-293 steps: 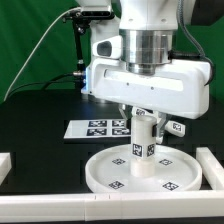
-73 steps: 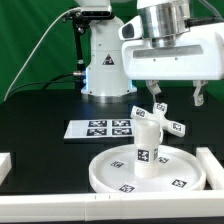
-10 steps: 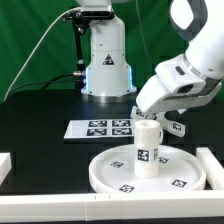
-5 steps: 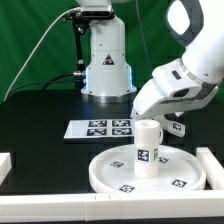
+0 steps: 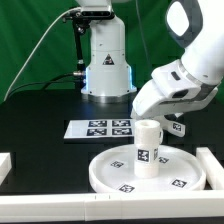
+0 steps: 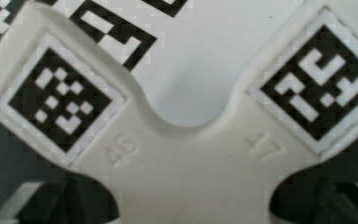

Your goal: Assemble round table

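The large round disc [image 5: 100, 172] lies flat near the front of the table, with the short cylindrical leg [image 5: 148, 150] standing upright on its hub. The cross-shaped base [image 5: 178, 127] lies on the table just behind the leg, mostly hidden by the arm. My gripper [image 5: 150, 110] is tilted and low over the base. In the wrist view the base [image 6: 176, 90] fills the picture, with tags on two of its arms. One arm of the cross shows between my fingertips [image 6: 66, 200], but my gripper [image 6: 197, 205] is open, not shut on it.
The marker board [image 5: 100, 128] lies on the black table at the exterior view's left of the base. White edge rails stand at the front right [image 5: 211, 166] and front left [image 5: 4, 165]. The robot's pedestal [image 5: 105, 65] stands behind.
Long before, my gripper was on the leg over the disc, then rose. In the last second the arm settled slightly lower over the base; the parts have not moved.
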Motion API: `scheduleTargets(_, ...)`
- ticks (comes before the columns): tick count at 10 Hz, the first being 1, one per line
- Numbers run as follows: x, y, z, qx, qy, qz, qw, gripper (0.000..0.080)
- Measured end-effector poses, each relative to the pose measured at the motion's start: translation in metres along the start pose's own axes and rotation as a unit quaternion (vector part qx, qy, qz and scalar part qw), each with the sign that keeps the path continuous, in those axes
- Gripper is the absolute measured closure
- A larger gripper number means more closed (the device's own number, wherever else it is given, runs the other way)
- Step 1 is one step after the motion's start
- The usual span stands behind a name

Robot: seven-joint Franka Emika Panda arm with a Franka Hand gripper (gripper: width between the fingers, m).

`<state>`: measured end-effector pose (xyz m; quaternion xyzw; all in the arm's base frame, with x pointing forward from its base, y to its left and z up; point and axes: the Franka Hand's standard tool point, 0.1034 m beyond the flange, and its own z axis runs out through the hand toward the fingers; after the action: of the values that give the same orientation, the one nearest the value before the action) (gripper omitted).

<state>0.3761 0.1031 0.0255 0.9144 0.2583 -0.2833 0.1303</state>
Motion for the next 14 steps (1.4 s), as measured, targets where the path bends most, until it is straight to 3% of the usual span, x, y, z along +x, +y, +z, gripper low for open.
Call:
scheduleTargets(2,0.0,0.0,0.0,0.0,0.0,0.0,1.0,0.0369)
scheduleTargets(6,0.001,0.003,-0.004,0.004,0.004,-0.003,1.0,0.0367)
scheduleTargets(8,-0.008,0.03,-0.047,0.022,0.037,0.0,0.999,0.0367)
scheduleTargets(9,-0.01,0.044,-0.06,0.028,0.045,0.003,0.999,0.0367)
scheduleTargets(11,-0.007,0.068,-0.09,0.022,0.153,-0.034,0.987,0.0366)
scheduleTargets(12,-0.013,0.068,-0.092,0.014,0.19,-0.04,0.981,0.0366)
scheduleTargets(14,-0.007,0.073,-0.092,0.009,0.25,-0.035,0.968,0.0366)
